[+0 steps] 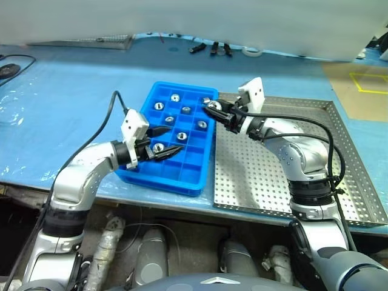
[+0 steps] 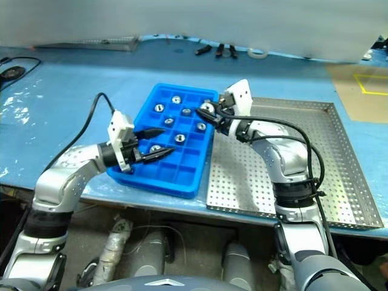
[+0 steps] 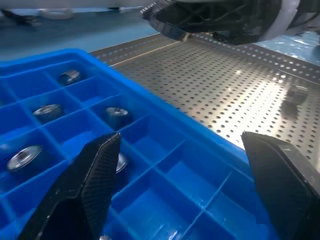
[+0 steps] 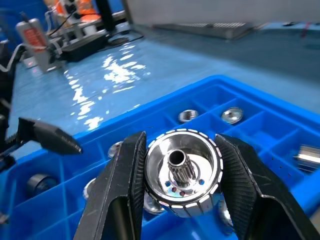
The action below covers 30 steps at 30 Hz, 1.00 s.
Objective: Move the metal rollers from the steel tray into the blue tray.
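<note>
Blue tray (image 1: 182, 176) sits on the tabletop (image 1: 60, 109), touching the left edge of the steel tray (image 1: 339, 182). Eight rollers lie one per compartment in the blue tray, e.g. roller (image 1: 159, 106).

Right gripper (image 1: 212, 109): jaws clamped on one roller (image 4: 182, 172), held above the blue tray's far right corner, over the compartments there. Its hollow face points at the wrist camera.

Left gripper (image 1: 167, 140): jaws wide apart, nothing between them, low over the tray's near left cells; a seated roller (image 1: 158, 147) lies just under the fingers.

The steel tray's perforated floor in view is bare. Black cable (image 1: 12, 66) and small dark tools (image 1: 212, 48) lie at the far tabletop edge, well apart from both trays.
</note>
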### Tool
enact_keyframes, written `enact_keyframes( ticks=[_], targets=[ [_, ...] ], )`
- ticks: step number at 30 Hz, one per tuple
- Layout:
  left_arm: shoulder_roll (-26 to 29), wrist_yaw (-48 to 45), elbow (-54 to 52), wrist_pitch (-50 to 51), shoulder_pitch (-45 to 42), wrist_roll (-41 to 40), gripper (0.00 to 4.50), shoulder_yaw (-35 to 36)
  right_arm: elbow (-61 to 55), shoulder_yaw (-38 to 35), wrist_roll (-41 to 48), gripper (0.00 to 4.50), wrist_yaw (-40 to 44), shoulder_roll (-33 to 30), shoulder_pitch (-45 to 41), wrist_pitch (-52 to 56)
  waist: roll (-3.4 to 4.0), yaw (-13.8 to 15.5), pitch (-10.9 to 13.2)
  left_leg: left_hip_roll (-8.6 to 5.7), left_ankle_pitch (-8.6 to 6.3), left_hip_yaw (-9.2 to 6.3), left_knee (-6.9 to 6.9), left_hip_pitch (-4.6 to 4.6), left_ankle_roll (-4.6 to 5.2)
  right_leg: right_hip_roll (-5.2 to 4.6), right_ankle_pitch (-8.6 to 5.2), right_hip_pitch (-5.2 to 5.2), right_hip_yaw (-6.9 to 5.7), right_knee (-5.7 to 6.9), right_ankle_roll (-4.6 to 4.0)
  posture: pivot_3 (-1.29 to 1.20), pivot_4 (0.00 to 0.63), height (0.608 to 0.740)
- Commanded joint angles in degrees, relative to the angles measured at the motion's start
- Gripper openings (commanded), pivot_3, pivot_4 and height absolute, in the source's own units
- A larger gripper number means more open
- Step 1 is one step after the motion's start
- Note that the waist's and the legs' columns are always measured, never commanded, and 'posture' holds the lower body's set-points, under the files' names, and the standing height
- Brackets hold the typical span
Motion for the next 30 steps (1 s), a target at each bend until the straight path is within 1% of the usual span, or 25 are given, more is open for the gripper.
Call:
enact_keyframes(
  ticks=[1, 7, 11, 15, 19, 21, 26, 28, 29, 30],
  targets=[
    [0.88, 3.94, -8.06, 1.78, 4.83, -2.58, 4.05, 4.42, -1.2, 2.21, 2.62, 1.77, 7.67, -2.4, -1.98, -0.14, 0.0, 0.6, 0.0, 0.0, 0.0, -0.02, 0.0, -0.04, -0.01, 0.0, 0.0, -0.04, 0.0, 0.0, 0.0, 0.28, 0.15, 0.74],
    [1.31, 7.48, -15.36, 3.94, 12.64, -5.39, 4.05, 6.45, -2.47, 7.14, 2.4, 1.77, 16.18, -6.3, 0.06, -0.79, 0.0, 2.99, 0.0, 0.02, 0.04, -0.1, -0.02, -0.1, -0.06, 0.0, 0.0, -0.11, -0.04, 0.04, 0.01, 0.37, 0.15, 0.74],
    [2.21, 8.44, -19.45, 5.07, 17.4, -7.85, 4.05, 7.95, -1.46, 10.45, 1.39, 1.77, 18.81, -5.53, 0.34, -2.16, -0.01, 3.78, 0.0, 0.01, 0.04, -0.31, -0.02, -0.1, -0.07, -0.01, 0.0, -0.12, -0.01, 0.05, 0.02, 0.4, 0.15, 0.74],
    [3.64, 8.76, -21.45, 5.27, 21.15, -9.82, 4.05, 9.7, 0.61, 11.84, 1.38, 1.77, 20.74, -4.43, -0.7, -2.16, -0.01, 4.79, 0.0, 0.05, 0.07, -0.52, -0.03, -0.1, -0.12, 0.0, -0.01, -0.18, -0.01, 0.1, 0.02, 0.43, 0.15, 0.74],
    [4.85, 9.33, -22.08, 4.86, 23.06, -10.63, 4.05, 10.58, 3.47, 13.52, -0.11, 1.77, 21.81, -3.3, -1.1, -3.35, -0.01, 5.5, -0.01, 0.01, 0.07, -0.57, -0.03, -0.12, -0.12, 0.0, -0.01, -0.17, -0.01, 0.09, 0.02, 0.45, 0.15, 0.74],
    [5.1, 9.88, -22.42, 5.01, 23.1, -11.18, 4.05, 10.58, 4.91, 14.63, -1.5, 1.77, 22.18, -2.95, -1.01, -4.41, -0.01, 6.21, -0.01, 0.01, 0.07, -0.59, -0.03, -0.12, -0.12, 0.0, -0.01, -0.17, -0.01, 0.1, 0.02, 0.45, 0.15, 0.74],
    [5.65, 10.63, -22.62, 4.91, 23.09, -11.59, 4.05, 9.69, 6.56, 15.63, -3.23, 1.77, 22.99, -3.09, -0.75, -5.2, -0.01, 6.86, -0.01, 0.02, 0.07, -0.61, -0.03, -0.11, -0.13, 0.0, 0.0, -0.18, 0.0, 0.12, 0.03, 0.44, 0.15, 0.74],
    [5.77, 10.71, -22.21, 4.73, 22.69, -11.56, 4.05, 9.27, 6.3, 15.38, -2.54, 2.5, 23.07, -2.94, -0.33, -3.71, -0.02, 6.9, -0.01, 0.02, 0.07, -0.61, -0.03, -0.11, -0.13, 0.0, 0.0, -0.18, 0.0, 0.12, 0.03, 0.43, 0.15, 0.74],
    [5.85, 10.67, -21.87, 4.58, 22.4, -11.43, 4.05, 9.03, 6.05, 15.33, -2.39, 2.77, 22.9, -2.87, -0.13, -3.08, -0.02, 6.89, -0.01, 0.02, 0.07, -0.61, -0.03, -0.11, -0.13, 0.01, 0.0, -0.18, 0.01, 0.12, 0.03, 0.43, 0.15, 0.74],
    [5.92, 10.58, -21.48, 4.42, 22.0, -11.34, 4.05, 8.78, 5.82, 15.23, -2.42, 3.13, 22.42, -2.73, 0.0, -2.57, -0.02, 6.89, -0.01, 0.02, 0.07, -0.62, -0.03, -0.11, -0.13, 0.01, 0.0, -0.18, 0.01, 0.12, 0.03, 0.43, 0.15, 0.74]
  ],
)
